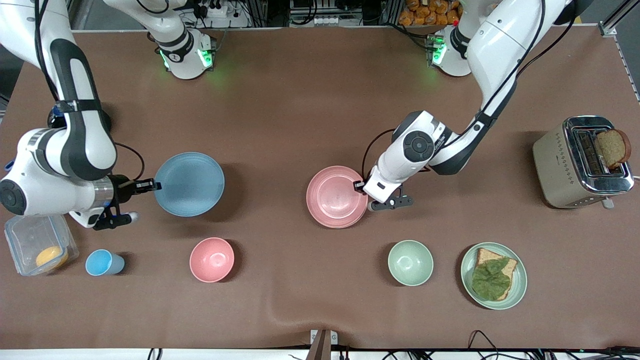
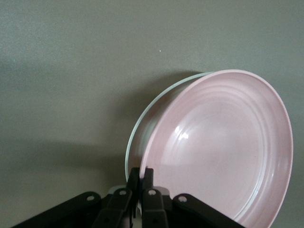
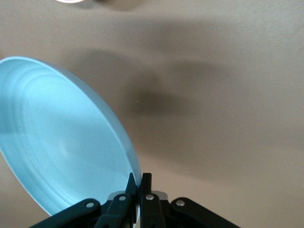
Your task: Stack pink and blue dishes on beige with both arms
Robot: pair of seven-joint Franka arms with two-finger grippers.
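The light blue plate (image 1: 189,184) hangs tilted above the table toward the right arm's end, casting a shadow beside it. My right gripper (image 1: 155,186) (image 3: 138,183) is shut on its rim (image 3: 135,161). The pale pink plate (image 1: 336,196) (image 2: 223,147) lies near the table's middle, and my left gripper (image 1: 359,186) (image 2: 141,176) is shut on its rim. Right beneath the pink plate a pale plate's rim (image 2: 142,118) shows in the left wrist view, apparently the beige plate. In the front view the pink plate hides it.
Nearer the camera stand a clear container (image 1: 20,235) holding something orange, a small blue cup (image 1: 102,262), a deep pink bowl (image 1: 211,259), a green bowl (image 1: 410,262) and a green plate (image 1: 520,272) with bread and lettuce. A toaster (image 1: 560,165) holding a slice stands at the left arm's end.
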